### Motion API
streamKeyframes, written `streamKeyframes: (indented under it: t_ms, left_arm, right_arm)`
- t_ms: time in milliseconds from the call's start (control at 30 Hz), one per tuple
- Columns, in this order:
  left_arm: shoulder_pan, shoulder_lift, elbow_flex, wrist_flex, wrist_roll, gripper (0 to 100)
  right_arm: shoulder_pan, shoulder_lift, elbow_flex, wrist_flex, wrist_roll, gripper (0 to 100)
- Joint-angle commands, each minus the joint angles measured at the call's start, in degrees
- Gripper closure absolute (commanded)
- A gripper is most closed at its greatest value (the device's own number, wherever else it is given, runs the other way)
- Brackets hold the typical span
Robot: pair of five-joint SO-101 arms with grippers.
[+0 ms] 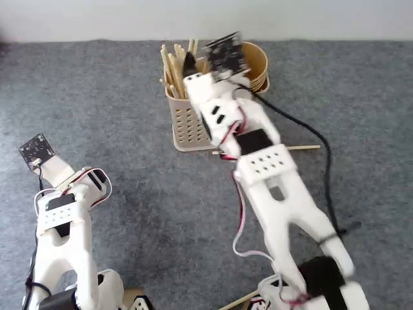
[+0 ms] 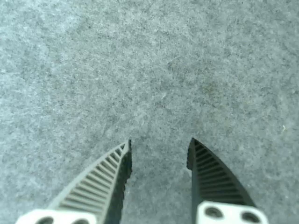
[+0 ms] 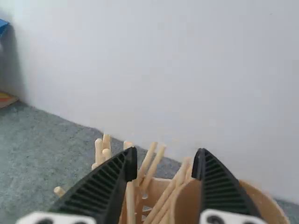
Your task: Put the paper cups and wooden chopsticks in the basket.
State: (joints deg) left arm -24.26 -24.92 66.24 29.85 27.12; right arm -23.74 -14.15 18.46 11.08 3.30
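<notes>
- We've got a grey, felt-covered table (image 1: 116,97).
- The basket (image 1: 186,126) stands on it near the far edge.
- One chopstick (image 1: 303,148) lies just beside the basket, and a second chopstick (image 1: 237,301) at the near edge.

Beige slotted basket (image 1: 187,132) upright near the wall, bundle of wooden chopsticks (image 1: 173,68) standing on end in it, tan nested paper cups (image 1: 257,64) upright beside them, loose chopstick (image 1: 303,148) flat by the basket, second chopstick (image 1: 235,301) lying well apart.

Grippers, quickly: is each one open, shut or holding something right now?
Left gripper: open, empty, over the grey carpet.
Right gripper: open, holding nothing, above the beige slotted plastic basket of wooden chopsticks.
</notes>
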Motion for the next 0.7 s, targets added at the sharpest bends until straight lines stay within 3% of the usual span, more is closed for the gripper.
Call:
streamKeyframes:
  t_ms: [0, 400, 533, 667]
  left_arm:
    - [-0.18, -1.49, -1.45, -1.05, -0.62, 81]
    - [-0.18, -1.49, -1.45, -1.05, -0.62, 81]
    - [-0.18, -1.49, -1.45, -1.05, -0.62, 81]
    - [-0.18, -1.49, -1.45, -1.05, -0.62, 81]
  right_arm:
    - [2.24, -9.71, -3.52, 7.52, -2.11, 82.4]
    - [18.59, -25.98, -3.43, 43.38, -1.41, 90.9]
    - [23.87, -25.01, -0.35, 48.40, 3.25, 90.9]
    - [26.51, -21.58, 5.54, 48.31, 3.25, 90.9]
